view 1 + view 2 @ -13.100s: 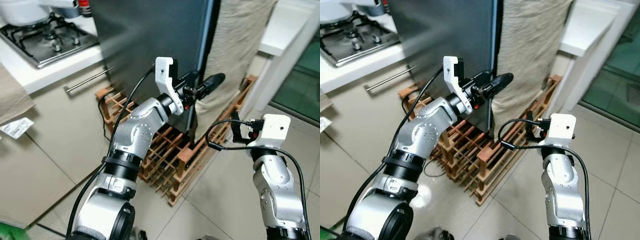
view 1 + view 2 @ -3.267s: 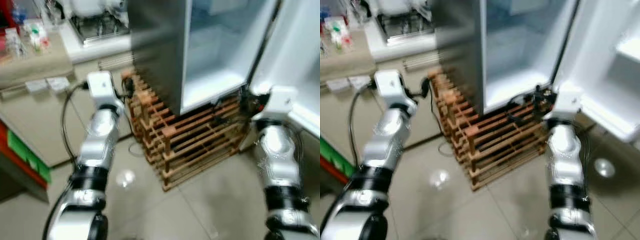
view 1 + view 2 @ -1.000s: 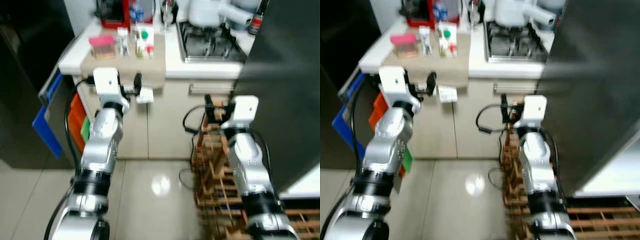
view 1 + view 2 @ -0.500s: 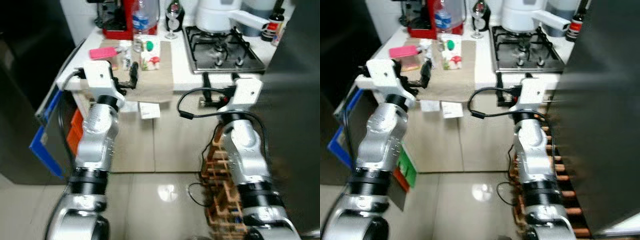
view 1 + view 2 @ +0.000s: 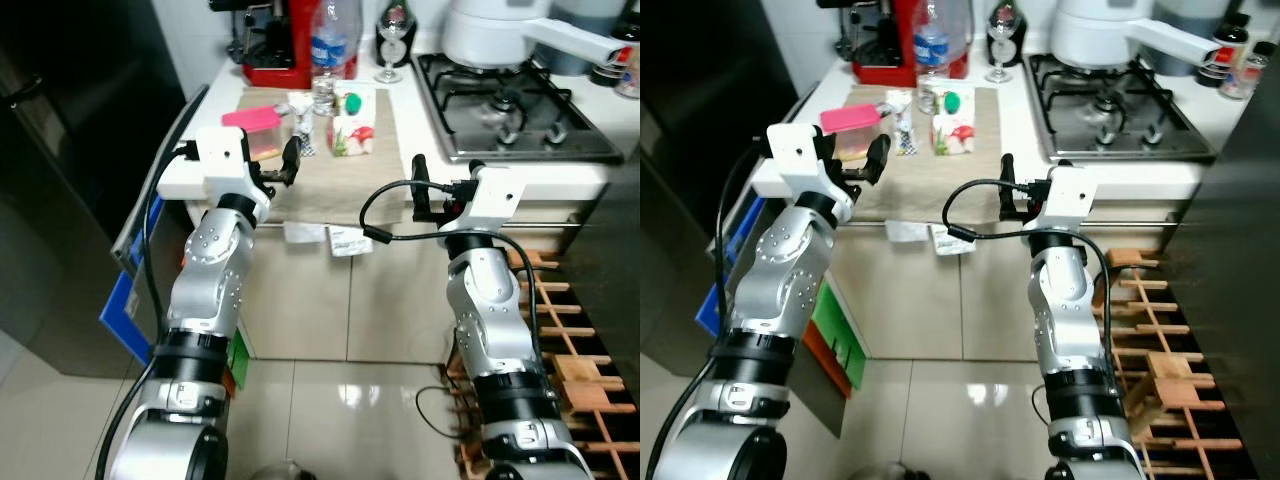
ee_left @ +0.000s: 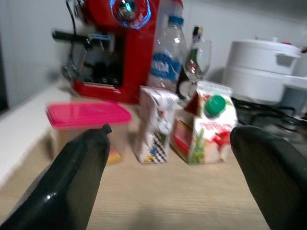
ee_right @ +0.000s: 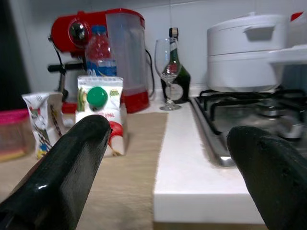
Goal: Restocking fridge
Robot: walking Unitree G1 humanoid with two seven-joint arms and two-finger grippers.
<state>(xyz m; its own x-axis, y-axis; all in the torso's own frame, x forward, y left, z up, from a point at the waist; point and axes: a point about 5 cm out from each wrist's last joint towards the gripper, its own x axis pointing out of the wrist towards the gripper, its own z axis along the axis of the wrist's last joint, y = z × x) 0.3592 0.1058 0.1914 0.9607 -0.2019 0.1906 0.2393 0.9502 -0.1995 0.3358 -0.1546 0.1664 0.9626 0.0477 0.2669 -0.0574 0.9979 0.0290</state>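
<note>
Silver arms both raised at counter [image 5: 400, 140] edge, left gripper [image 5: 290, 160] and right gripper [image 5: 420, 190] spread open, empty. Carton [image 5: 350, 120] and pink tub [image 5: 252, 132] sit on mat. View swung off fridge since 3.3 s ago.

On the white counter [image 5: 400, 110] lies a beige cloth mat [image 5: 330, 165]; on it, from left to right, stand a pink-lidded plastic box [image 5: 255, 128], a small crumpled white carton [image 5: 303, 112] and a green-capped juice carton [image 5: 351, 122]. Behind them — a red coffee machine [image 5: 275, 40], a clear water bottle [image 5: 325, 50], a wine glass [image 5: 390, 45]. To the right sits the steel gas hob [image 5: 520, 105], a white pot [image 5: 500, 30] at its back.
</note>
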